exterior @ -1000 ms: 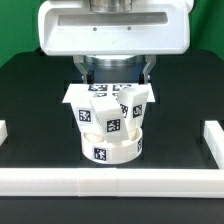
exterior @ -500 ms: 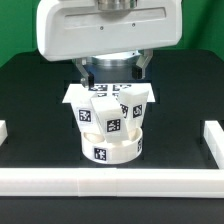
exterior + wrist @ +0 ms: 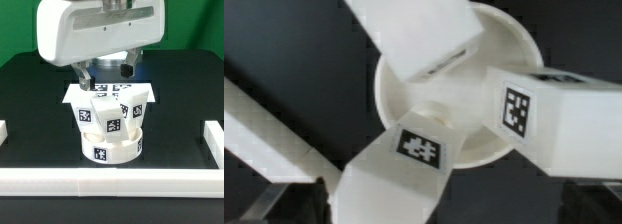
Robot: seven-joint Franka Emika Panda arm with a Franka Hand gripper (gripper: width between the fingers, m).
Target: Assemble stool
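legs (image 3: 110, 112) on seat (image 3: 112, 151), tool (image 3: 107, 72) above

desk (image 3: 30, 120): black, plain | long rail (image 3: 110, 180): white, along the desk edge at 6 o'clock | short rail (image 3: 3, 130): white, at 9 o'clock | second short rail (image 3: 214, 140): white, at 3 o'clock | marker board (image 3: 69, 96): flat, white, just toward 12 o'clock from centre, partly hidden

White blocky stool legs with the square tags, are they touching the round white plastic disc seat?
Touching. The wrist view shows the three white blocky legs meeting the round white disc seat at their bases, no gap.
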